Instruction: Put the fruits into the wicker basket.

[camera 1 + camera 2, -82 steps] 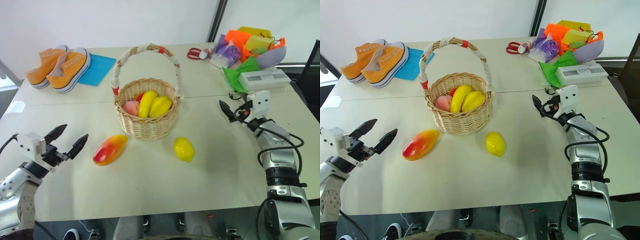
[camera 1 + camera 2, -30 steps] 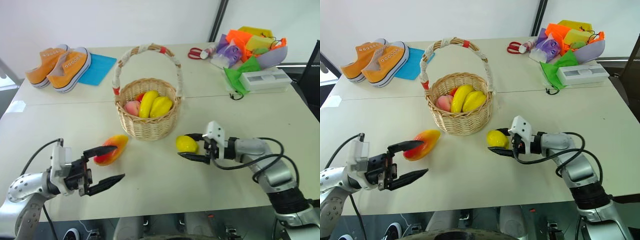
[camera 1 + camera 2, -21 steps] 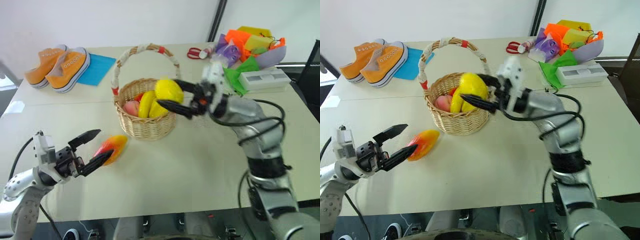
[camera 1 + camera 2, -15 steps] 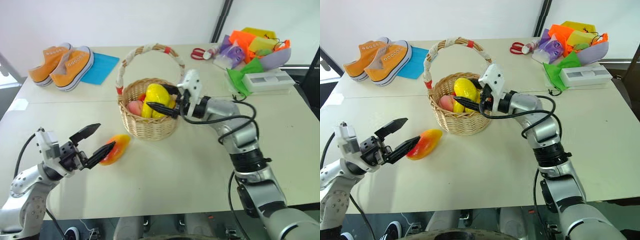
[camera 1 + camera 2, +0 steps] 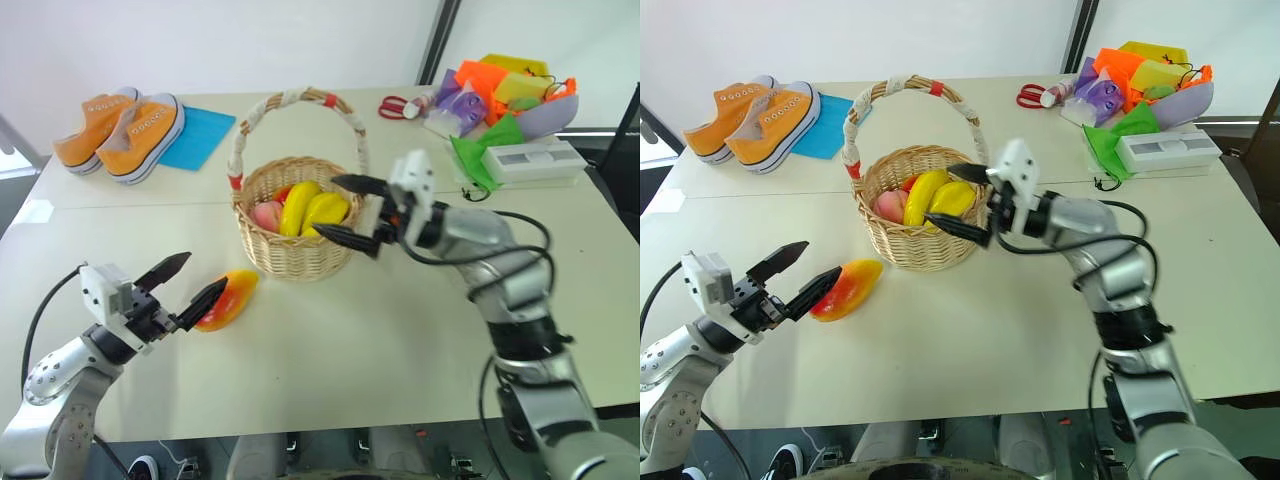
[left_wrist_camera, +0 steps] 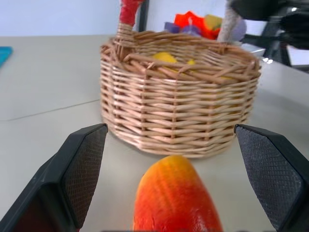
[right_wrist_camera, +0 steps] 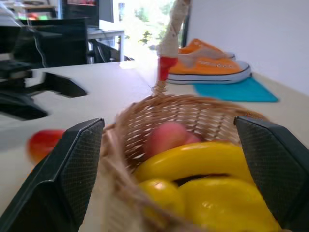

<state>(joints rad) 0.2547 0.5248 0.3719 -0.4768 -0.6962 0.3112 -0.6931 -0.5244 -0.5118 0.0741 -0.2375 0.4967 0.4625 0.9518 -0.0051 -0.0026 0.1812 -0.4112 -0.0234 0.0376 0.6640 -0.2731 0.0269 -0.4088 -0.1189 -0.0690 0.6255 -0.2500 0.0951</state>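
The wicker basket (image 5: 297, 250) stands mid-table with a peach and yellow fruit inside. My right gripper (image 5: 328, 207) hovers open over its right rim, nothing between the fingers. In the right wrist view a small rounded yellow fruit, apparently the lemon (image 7: 161, 195), lies in the basket beside longer yellow ones. The red-orange mango (image 5: 229, 298) lies on the table to the front left of the basket. My left gripper (image 5: 200, 278) is open, and its fingers (image 6: 79, 164) are still above and short of the mango.
Orange sneakers (image 5: 120, 125) and a blue cloth (image 5: 197, 135) sit at the back left. A purple bowl of colourful items (image 5: 545, 112), a white box (image 5: 527, 158) and red scissors (image 5: 390, 105) occupy the back right.
My right gripper lifted the lemon off the table, carried it over the basket and opened; the lemon is no longer between its fingers. My left gripper closed in on the mango.
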